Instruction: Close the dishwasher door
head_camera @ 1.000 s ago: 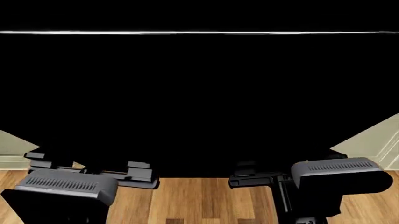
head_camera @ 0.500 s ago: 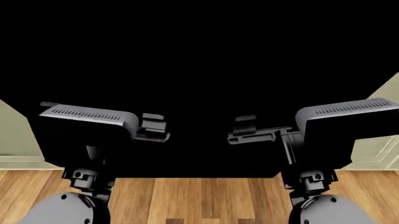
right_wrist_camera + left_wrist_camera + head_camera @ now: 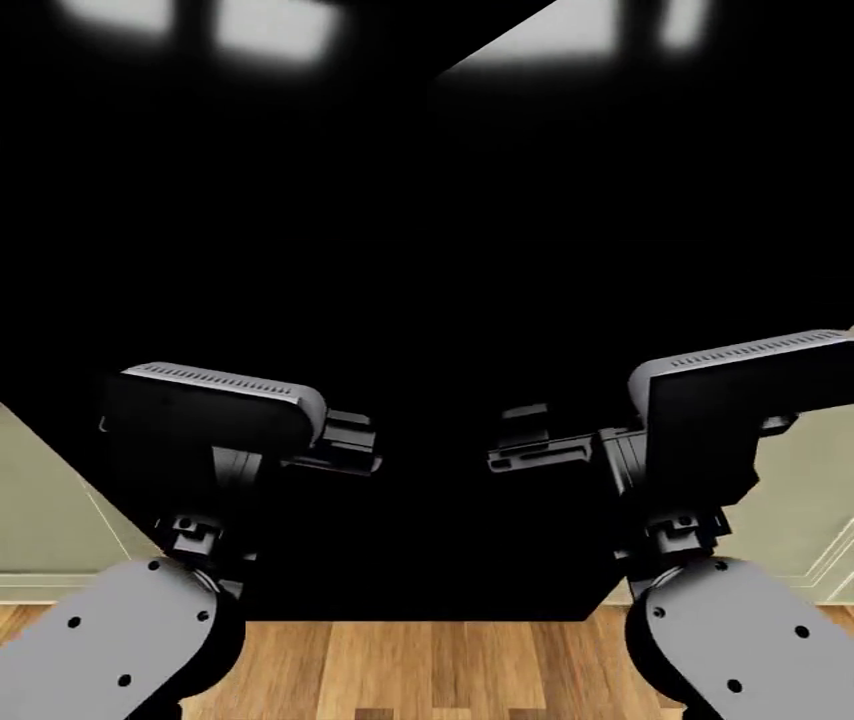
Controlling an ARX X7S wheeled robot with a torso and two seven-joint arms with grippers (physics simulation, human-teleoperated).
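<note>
Black filled most of the head view, where the dishwasher door [image 3: 427, 360] stood as a broad, plain dark panel directly ahead of the robot, spanning nearly the full width of the picture and reaching down to a straight lower edge just above the wooden floor [image 3: 427, 670]. Pale sage-green cabinet fronts [image 3: 54, 530] showed at either side of the panel, with a light skirting strip at their foot.

Both arms were raised against the panel. The left pincer [image 3: 350, 448] lay left of the picture's centre and the right pincer [image 3: 534, 448] right of centre, the two pointing inward toward each other and set at about the same height, with a gap of dark door between them. Whether either pincer was released or clenched could not be told, since their dark parts merged with the black surface behind. Whether they touched the door could not be told either. Grey rounded arm joints [image 3: 120, 640] filled the lower corners on both sides.

The left wrist view was almost wholly black, with a blurred pale wedge [image 3: 574, 35] at one corner. The right wrist view was likewise dark, with two blurred pale patches [image 3: 273, 30] along one edge.
</note>
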